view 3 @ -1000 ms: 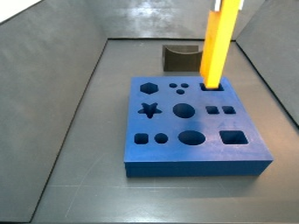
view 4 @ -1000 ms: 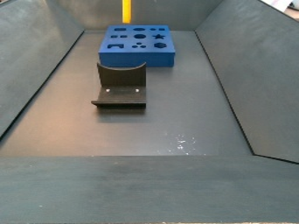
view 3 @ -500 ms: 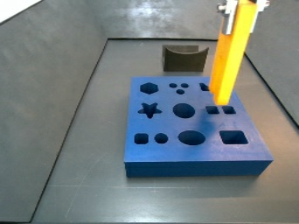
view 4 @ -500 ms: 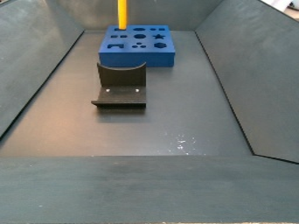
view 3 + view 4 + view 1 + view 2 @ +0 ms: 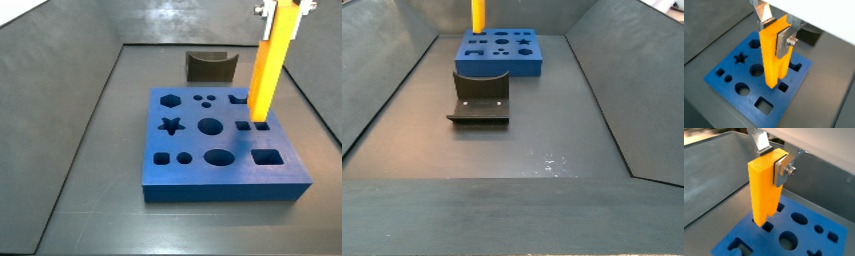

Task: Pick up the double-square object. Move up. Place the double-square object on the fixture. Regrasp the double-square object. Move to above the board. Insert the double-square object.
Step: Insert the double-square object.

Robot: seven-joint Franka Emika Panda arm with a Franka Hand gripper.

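Observation:
My gripper (image 5: 282,10) is shut on the top end of the double-square object (image 5: 269,80), a long orange-yellow block that hangs upright. Its lower end is over the right side of the blue board (image 5: 187,175), by a pair of small square holes (image 5: 254,125); I cannot tell if it touches. In both wrist views the silver fingers clamp the block (image 5: 774,60) (image 5: 764,193) on two sides, with the board (image 5: 794,85) (image 5: 759,241) beneath. In a side view the block (image 5: 477,14) stands over the board's (image 5: 523,62) far left part. The dark fixture (image 5: 211,67) (image 5: 480,98) stands apart from the board, bare.
Grey sloping tray walls (image 5: 54,90) (image 5: 609,90) enclose the floor on all sides. The board carries star, round, hexagon and square holes, such as the star (image 5: 170,126).
The gripper and block have shifted along the board, from over the back-right hole toward the pair of small square holes. The block is still held upright.

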